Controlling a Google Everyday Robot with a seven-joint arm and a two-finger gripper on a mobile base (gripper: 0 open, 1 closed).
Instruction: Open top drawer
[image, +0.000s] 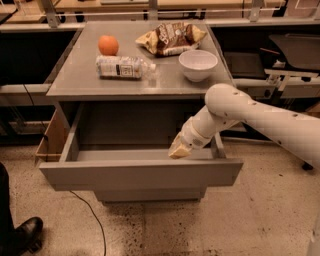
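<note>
The top drawer (140, 172) looks partly out; the gripper (179, 149), whose grip I cannot tell, sits just behind the drawer's front toward 3 o'clock, so pulling it further out is probably next.

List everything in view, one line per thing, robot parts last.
top drawer: 1, grey, open, sticking out under the tabletop
lower drawer: 1 visible, grey, shut, beneath the top drawer
table: 1, grey, centre
orange: 1, orange, tabletop back left
bottle: 1, clear with white label, lying in front of the orange
snack bag: 1, brown and yellow, tabletop back
bowl: 1, white, tabletop right
cable: 1, black, floor
shoe: 1, black, bottom left corner
arm: 1, white, reaching from the right
gripper: 1, tan, inside the top drawer, right front
</note>
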